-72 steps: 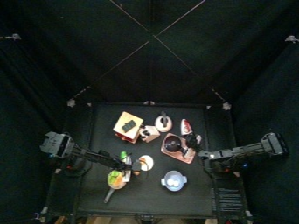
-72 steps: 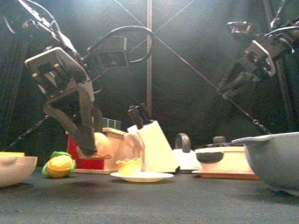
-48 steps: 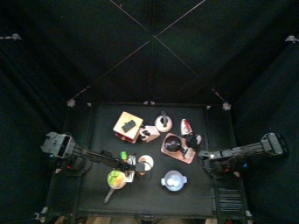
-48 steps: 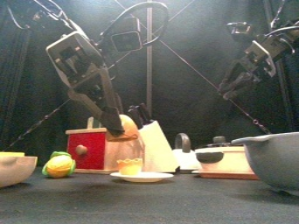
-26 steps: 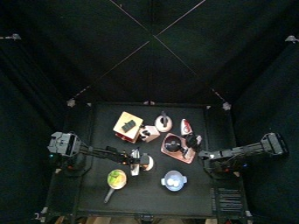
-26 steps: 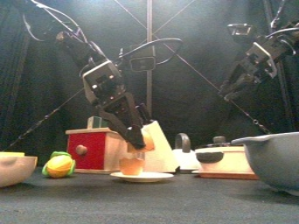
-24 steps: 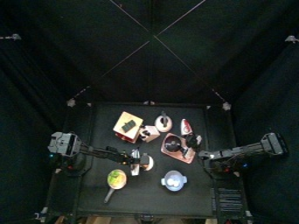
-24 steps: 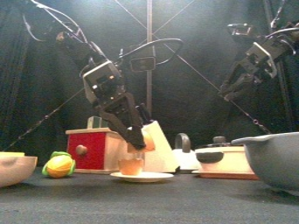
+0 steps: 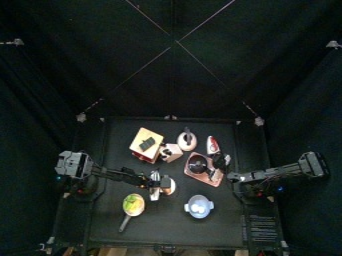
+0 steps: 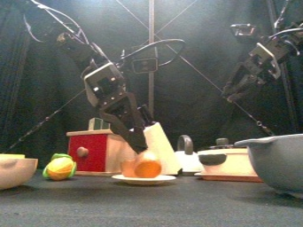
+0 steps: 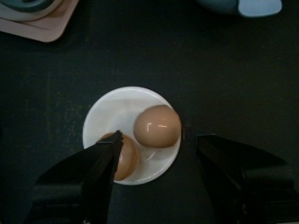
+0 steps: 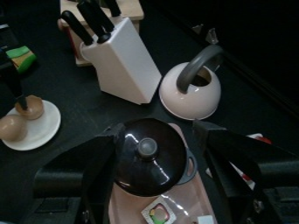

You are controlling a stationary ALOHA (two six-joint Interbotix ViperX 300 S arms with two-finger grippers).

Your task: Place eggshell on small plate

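Note:
The small white plate (image 11: pixel 112 116) lies on the black table; it also shows in the front view (image 10: pixel 144 180) and the top view (image 9: pixel 166 187). A rounded tan eggshell (image 11: pixel 158 125) rests on it, orange in the front view (image 10: pixel 148 167). A second shell piece (image 11: pixel 126 163) lies at the plate's rim beside one jaw. My left gripper (image 11: pixel 160 140) is open just above the plate, jaws on either side of the shells (image 10: pixel 137 144). My right gripper (image 12: pixel 158 144) is open and empty, held high at the right (image 10: pixel 243 82) over a black lidded pot (image 12: pixel 149 163).
A white knife block (image 10: pixel 158 149), white kettle (image 12: pixel 191 93) and red box (image 10: pixel 89 150) stand behind the plate. A grey bowl (image 10: pixel 279 160) is at the front right. A yellow-green item (image 10: pixel 57 167) and a pale bowl (image 10: pixel 12 169) are at the front left.
My left gripper swung right to the plate over the earlier frames. Since half a second ago the rounded eggshell has come free and sits on the plate.

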